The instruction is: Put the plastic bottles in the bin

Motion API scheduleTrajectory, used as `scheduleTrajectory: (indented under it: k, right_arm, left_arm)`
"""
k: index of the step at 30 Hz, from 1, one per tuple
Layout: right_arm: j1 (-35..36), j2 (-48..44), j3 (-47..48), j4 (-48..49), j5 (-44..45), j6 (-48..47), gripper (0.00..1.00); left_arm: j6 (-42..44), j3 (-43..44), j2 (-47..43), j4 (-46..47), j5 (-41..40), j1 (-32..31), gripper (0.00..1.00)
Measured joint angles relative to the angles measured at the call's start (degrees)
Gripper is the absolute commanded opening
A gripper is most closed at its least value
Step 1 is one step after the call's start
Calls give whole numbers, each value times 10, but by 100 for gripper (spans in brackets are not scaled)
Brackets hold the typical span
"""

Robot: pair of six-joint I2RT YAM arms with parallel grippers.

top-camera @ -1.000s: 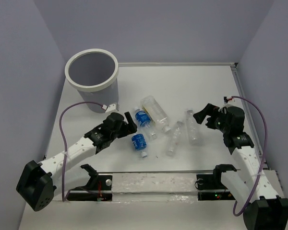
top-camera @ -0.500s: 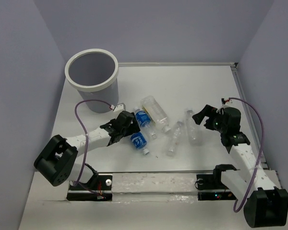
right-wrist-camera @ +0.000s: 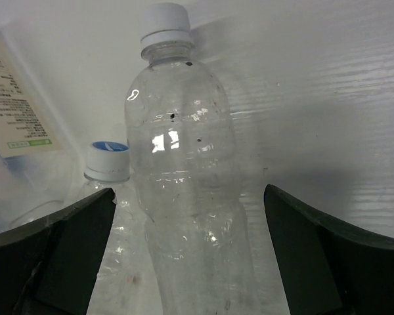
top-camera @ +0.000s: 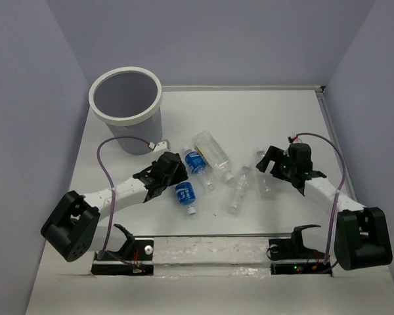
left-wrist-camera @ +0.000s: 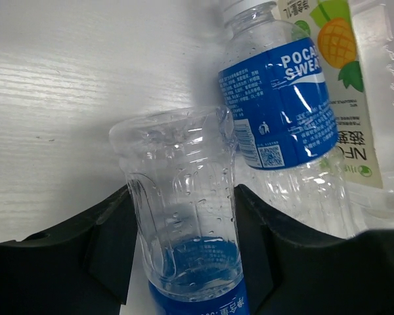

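Top external view: the white table (top-camera: 262,118) takes up most of the pen, with purple walls close on three sides. The bin (top-camera: 131,131) stands upright at the far left corner, and I see no bottle in it. All five bottles lie in a cluster mid-table, well apart from the bin.

The left gripper (left-wrist-camera: 182,243) is clamped across the clear base end of a blue-labelled bottle (left-wrist-camera: 184,190), one finger on each flank. That bottle lies just beside the second blue-labelled bottle (left-wrist-camera: 279,105), which rests against the yellow-orange labelled bottle (left-wrist-camera: 328,39). The right gripper (right-wrist-camera: 189,197) is spread wide and holds nothing. Its fingers straddle a slim bottle (right-wrist-camera: 180,118) without touching it, and the other slim bottle (right-wrist-camera: 108,161) lies close alongside.

These look near empty, so I judge them light, thin-walled and slick. They will likely dent under a squeeze and may roll or slip out. A hold across the body seems safest. Gripped by its base, the cap end may sag.

The table between cluster and bin is bare, but the bin's rim stands high, so a bottle must go up and over it. The left wall is close behind the bin.
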Motion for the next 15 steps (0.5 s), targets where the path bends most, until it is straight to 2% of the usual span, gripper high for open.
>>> scheduleTrajectory:
  k: [3, 6, 10, 12, 13, 15]
  right_arm:
    - [17, 52, 9, 17, 8, 2, 99]
    - [22, 85, 16, 29, 17, 2, 93]
    - [22, 105, 26, 43, 37, 2, 78]
    - [22, 107, 28, 48, 47, 3, 71]
    - [22, 107, 28, 51, 51, 3, 62]
    - [22, 107, 28, 54, 57, 4, 56]
  left_arm:
    - [11, -3, -53, -23, 0, 0, 39]
    - [29, 5, -140, -61, -4, 0, 37]
    - [59, 68, -213, -130, -21, 0, 37]
    - [83, 121, -234, -157, -39, 0, 37]
    - [95, 145, -241, -167, -50, 0, 37]
    - [125, 212, -245, -183, -76, 0, 37]
